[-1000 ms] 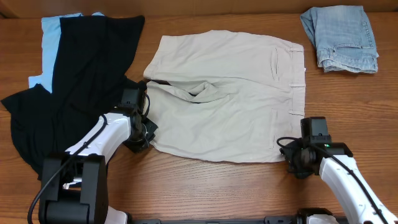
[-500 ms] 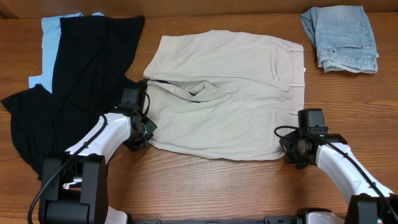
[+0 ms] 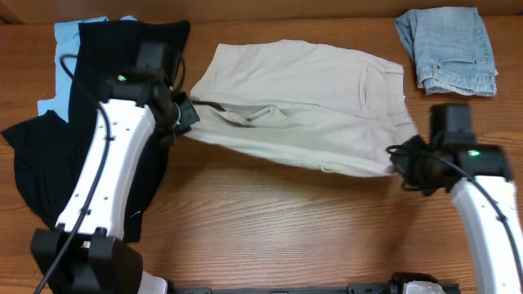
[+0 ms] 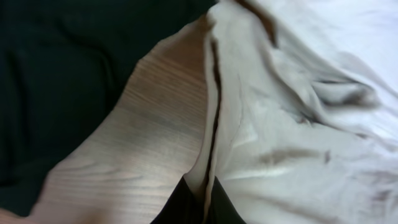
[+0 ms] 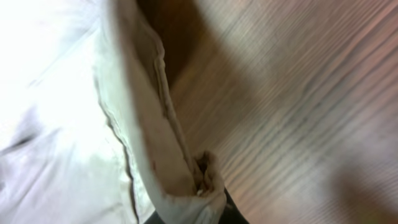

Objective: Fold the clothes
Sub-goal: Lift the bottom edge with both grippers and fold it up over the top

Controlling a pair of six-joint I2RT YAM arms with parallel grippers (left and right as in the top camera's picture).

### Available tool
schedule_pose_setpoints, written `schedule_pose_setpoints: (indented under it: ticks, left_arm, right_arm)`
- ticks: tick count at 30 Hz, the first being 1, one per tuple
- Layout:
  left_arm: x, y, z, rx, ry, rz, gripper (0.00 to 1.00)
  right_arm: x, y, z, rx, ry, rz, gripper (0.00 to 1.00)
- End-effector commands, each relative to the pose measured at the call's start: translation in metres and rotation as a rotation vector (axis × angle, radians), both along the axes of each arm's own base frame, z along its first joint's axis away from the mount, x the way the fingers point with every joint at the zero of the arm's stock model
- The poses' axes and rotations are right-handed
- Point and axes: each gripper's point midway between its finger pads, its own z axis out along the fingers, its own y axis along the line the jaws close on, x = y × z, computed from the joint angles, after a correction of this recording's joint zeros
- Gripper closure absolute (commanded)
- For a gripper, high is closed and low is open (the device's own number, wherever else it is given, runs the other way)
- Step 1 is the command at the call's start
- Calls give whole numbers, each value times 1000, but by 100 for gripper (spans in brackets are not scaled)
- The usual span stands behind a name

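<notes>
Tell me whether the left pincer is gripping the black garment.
No, the left pincer is shut on the edge of the beige shorts, and the black garment lies off to the side across a strip of table.

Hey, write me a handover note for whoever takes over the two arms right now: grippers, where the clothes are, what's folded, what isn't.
Left gripper: shut on the left near corner of the large light beige cotton shorts.
Right gripper: shut on the right near corner, at the waistband.
Shorts: mid-table, near edge held up off the wooden table, far edge lying flat.
Done: faded denim garment lies folded at the far right.
Left: probably carry the near edge over to the far edge and lay it down. Then fold the black garment and the light blue garment under it, both unfolded at the left.
</notes>
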Motion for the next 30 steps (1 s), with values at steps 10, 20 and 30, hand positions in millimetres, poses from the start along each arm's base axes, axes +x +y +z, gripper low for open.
schedule_pose_setpoints:
  ticks: [10, 20, 30]
  left_arm:
    - [-14, 14, 102, 77, -96, -105, 96]
    - [-22, 7, 96, 156, -60, -152, 96]
    - [48, -8, 61, 139, -258, -139, 96]
  right_arm:
    - [-42, -5, 51, -44, 73, 72, 96]
    - [-72, -5, 33, -47, 203, 76, 96]
    - [-18, -15, 9, -97, 47, 60, 96]
